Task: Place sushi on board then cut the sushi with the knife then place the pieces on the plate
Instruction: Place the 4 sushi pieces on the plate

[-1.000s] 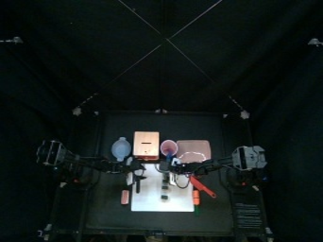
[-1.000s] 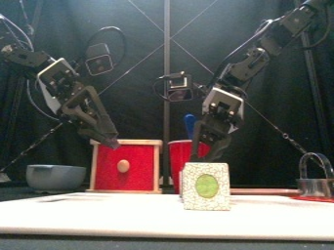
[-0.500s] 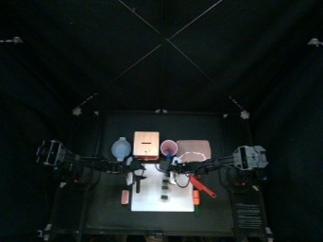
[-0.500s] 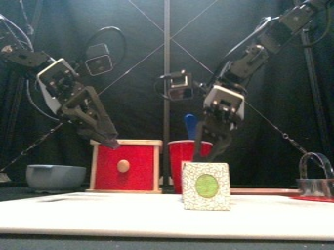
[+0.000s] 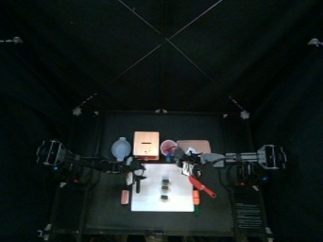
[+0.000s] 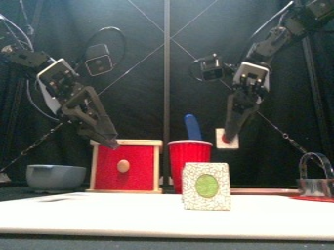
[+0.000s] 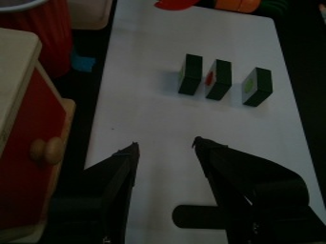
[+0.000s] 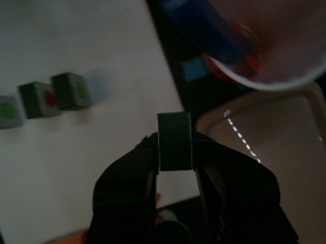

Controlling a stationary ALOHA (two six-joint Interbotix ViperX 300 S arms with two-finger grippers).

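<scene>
On the white cutting board (image 5: 164, 210) (image 7: 192, 133) stand three dark green sushi pieces (image 7: 219, 80) in a short row, apart from one another; the front view shows them end-on (image 6: 205, 186). My right gripper (image 6: 229, 140) (image 8: 174, 152) is shut on a further sushi piece (image 8: 174, 141) and holds it in the air to the right of the row, above the edge of the pink tray (image 5: 194, 148) (image 8: 274, 124). The left gripper (image 7: 166, 157) (image 6: 104, 137) hangs open over the board's left part with nothing between its jaws.
A red cup (image 6: 190, 161) with a blue knife (image 6: 192, 125) stands behind the board, and the wooden box (image 6: 127, 166) and blue-grey bowl (image 6: 55, 176) to its left. A red knife (image 5: 202, 187) lies by the board's right edge. The metal cutter (image 6: 317, 181) is at far right.
My right gripper has lifted away from the row with one sushi piece and moved right toward the tray, its arm pulling back. The left arm has stayed put.
</scene>
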